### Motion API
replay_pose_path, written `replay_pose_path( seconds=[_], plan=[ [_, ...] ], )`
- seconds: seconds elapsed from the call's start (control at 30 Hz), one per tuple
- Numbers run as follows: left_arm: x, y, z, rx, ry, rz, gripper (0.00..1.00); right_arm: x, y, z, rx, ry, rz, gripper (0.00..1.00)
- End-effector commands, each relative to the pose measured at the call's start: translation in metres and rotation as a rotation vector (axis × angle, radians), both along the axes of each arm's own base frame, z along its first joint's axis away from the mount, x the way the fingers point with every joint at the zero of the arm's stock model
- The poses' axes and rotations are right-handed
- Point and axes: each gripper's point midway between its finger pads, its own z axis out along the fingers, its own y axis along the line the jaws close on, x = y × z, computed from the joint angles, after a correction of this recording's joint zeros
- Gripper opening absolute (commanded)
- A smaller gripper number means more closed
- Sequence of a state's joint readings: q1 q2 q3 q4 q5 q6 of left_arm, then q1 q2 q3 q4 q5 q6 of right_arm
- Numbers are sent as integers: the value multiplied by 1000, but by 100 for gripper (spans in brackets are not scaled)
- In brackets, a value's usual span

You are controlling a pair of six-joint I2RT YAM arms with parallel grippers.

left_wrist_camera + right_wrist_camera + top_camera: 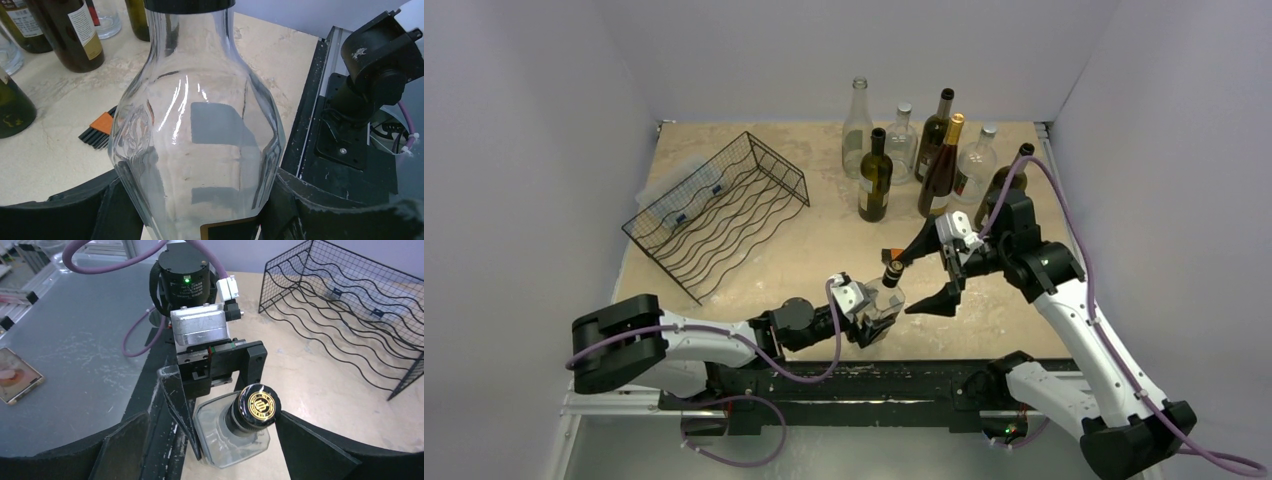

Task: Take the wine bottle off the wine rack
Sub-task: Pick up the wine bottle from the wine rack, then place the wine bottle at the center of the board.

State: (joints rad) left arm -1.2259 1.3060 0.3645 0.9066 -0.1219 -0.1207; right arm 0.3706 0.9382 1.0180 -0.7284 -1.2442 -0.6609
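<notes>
1. The clear bottle (882, 298) stands upright in the left end effector (871, 312), which is clenched on its wide lower body. In the left wrist view a finger (117, 207) presses on each side of the glass. Gripping low on the broad part probably gives the steadiest hold and leaves the neck free.
2. The bottle is off the rack (714, 210) and well apart from it, near the front edge of the table (804, 250). The wavy shelves of the rack show no bottle in either view. I cannot tell whether the bottle's base rests on the table or hangs just above it.
3. The right end effector (904, 284) is released, its fingers spread wide on either side of the black cap (257, 405) and touching neither cap nor neck. That straddling pose looks like preparation to take the bottle by the neck, or to steady it while it is set down.
4. A group of bottles (924, 150) stands upright at the back of the table, likely the place meant for this one too.
5. Judged from this, the removal itself looks done, and only the placing is left.
</notes>
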Motion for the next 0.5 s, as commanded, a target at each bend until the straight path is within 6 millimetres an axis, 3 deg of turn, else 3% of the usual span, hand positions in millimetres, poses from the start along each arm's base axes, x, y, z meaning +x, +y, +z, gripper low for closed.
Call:
replay_pose_path(
  seconds=[0.0, 0.27, 0.47],
  plan=[
    [-6, -22, 104, -338, -87, -55, 0, -11, 4, 4, 71, 46, 77, 99],
    [-9, -32, 111, -366, -89, -78, 0, -11, 7, -2, 92, 110, 86, 98],
    [-9, -37, 112, -380, -86, -84, 0, -11, 8, 0, 105, 132, 99, 90]
  ],
)
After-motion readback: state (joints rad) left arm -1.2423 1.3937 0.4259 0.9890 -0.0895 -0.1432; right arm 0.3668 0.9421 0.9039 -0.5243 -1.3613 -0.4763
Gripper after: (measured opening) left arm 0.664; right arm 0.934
